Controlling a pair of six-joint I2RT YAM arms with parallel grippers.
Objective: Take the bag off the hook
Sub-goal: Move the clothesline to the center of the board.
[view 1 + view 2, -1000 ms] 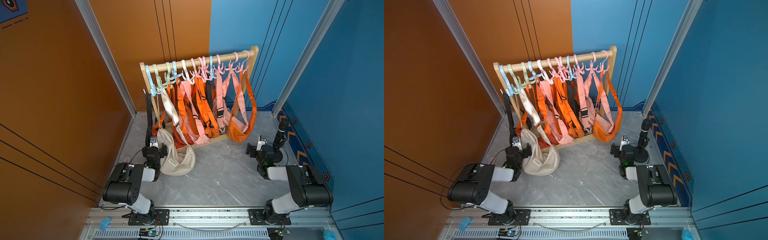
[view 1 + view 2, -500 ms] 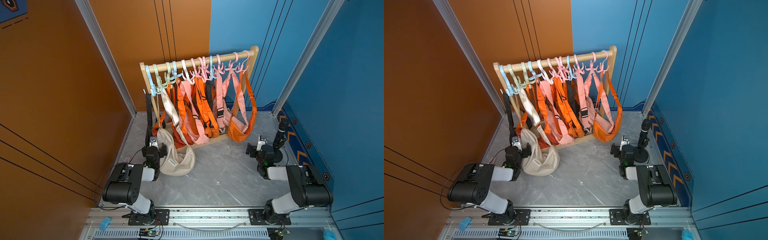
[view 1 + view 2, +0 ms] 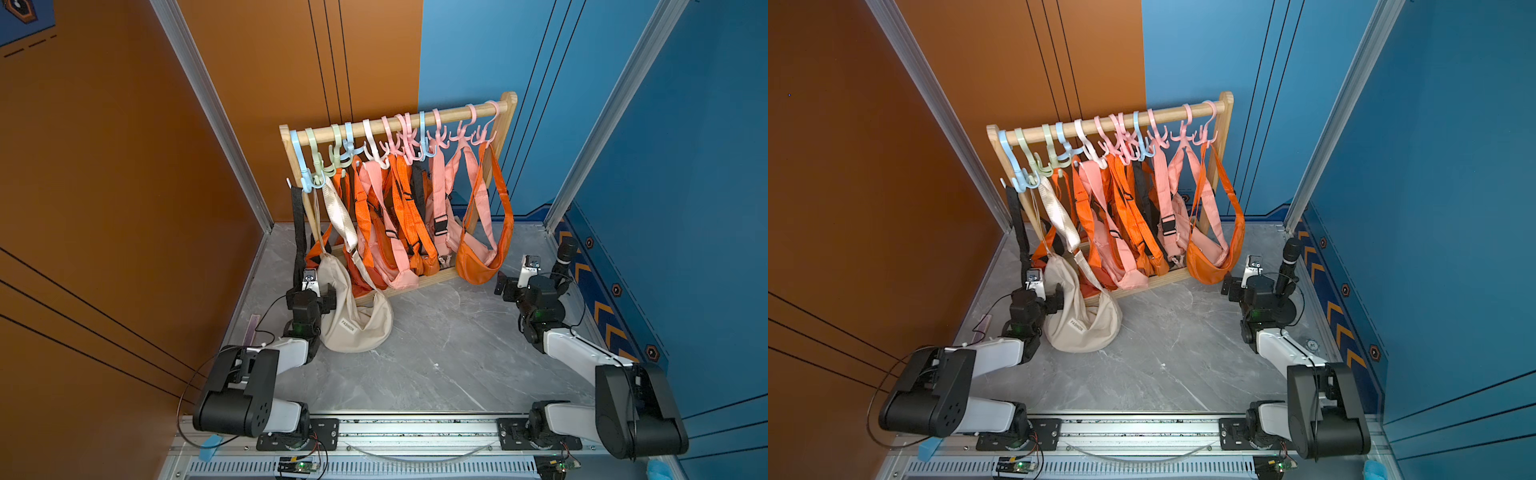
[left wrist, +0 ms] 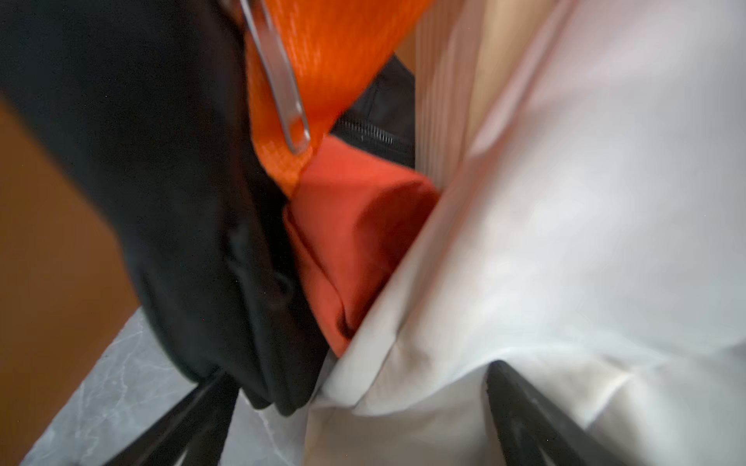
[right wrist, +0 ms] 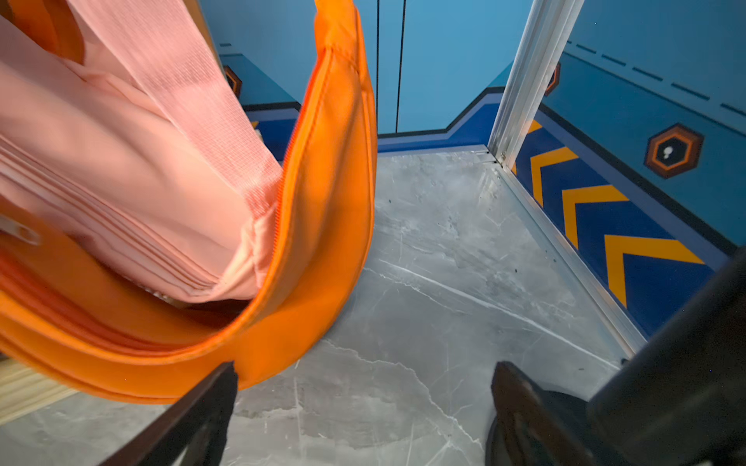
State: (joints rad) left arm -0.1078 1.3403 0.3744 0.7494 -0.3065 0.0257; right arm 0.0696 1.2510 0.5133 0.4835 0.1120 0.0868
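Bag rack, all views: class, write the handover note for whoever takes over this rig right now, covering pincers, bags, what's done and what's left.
Left pincer: open, holding nothing; cream bag fabric lies between its fingers, ungripped.
Right pincer: open, empty, low beside the orange end bag.
Bags: every strap appears to be on the hooks along the wooden rail; the cream bag's body sags onto the floor.
Done: nothing unhooked.
Left: grip one strap and lift it off its hook.

Grey marble tabletop (image 3: 436,365), wooden rack (image 3: 453,112) standing at back, cream bag (image 3: 357,328) resting on it
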